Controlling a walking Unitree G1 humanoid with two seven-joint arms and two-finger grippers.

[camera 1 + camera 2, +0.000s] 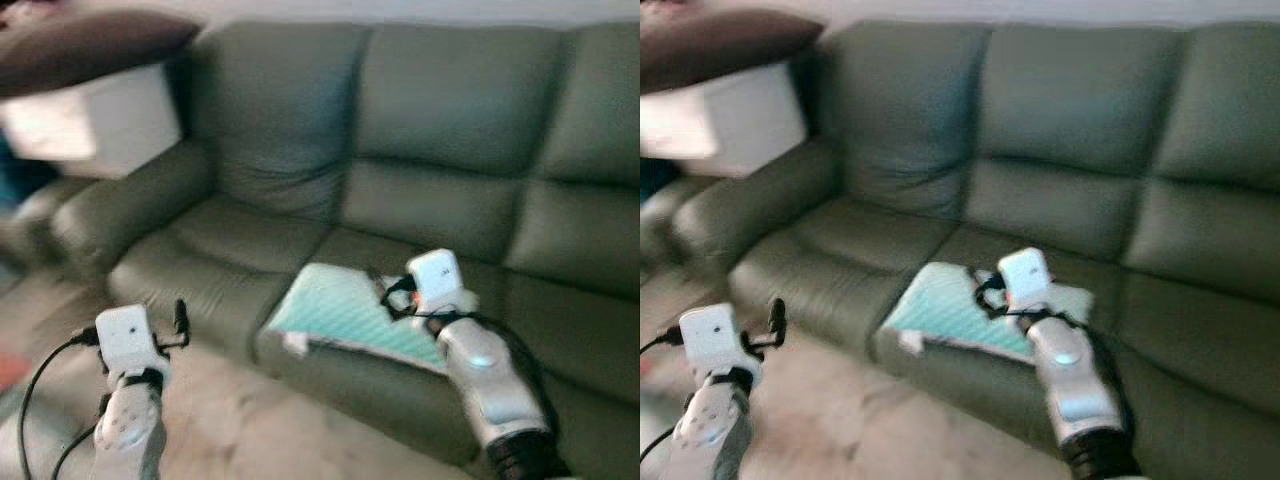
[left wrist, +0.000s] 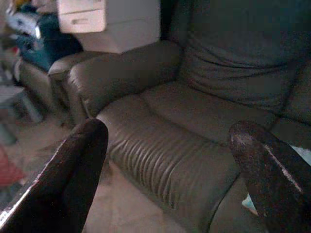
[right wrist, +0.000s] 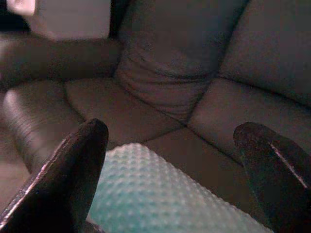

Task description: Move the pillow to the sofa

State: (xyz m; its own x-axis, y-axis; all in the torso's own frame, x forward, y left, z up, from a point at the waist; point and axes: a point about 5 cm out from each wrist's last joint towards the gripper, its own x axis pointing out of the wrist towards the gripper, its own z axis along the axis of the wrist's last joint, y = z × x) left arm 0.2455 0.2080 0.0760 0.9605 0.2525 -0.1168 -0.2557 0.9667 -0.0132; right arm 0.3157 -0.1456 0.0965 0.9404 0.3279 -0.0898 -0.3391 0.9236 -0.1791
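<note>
Your pillow [image 1: 350, 312], pale teal with a dimpled cover, lies flat on the sofa [image 1: 450, 140], on the front of the middle seat cushion. Your right claw [image 3: 170, 179] hovers just above it, fingers spread wide and released. Your left claw [image 2: 167, 170] is also released, held out before the sofa's left seat, above the floor [image 1: 230, 420].

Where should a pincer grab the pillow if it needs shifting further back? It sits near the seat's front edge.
Take the pillow by its front edge, which overhangs the sofa seat slightly, coming from the floor side. It lies flat, so that thin edge fits between fingers. The right pincer is open above it.
</note>
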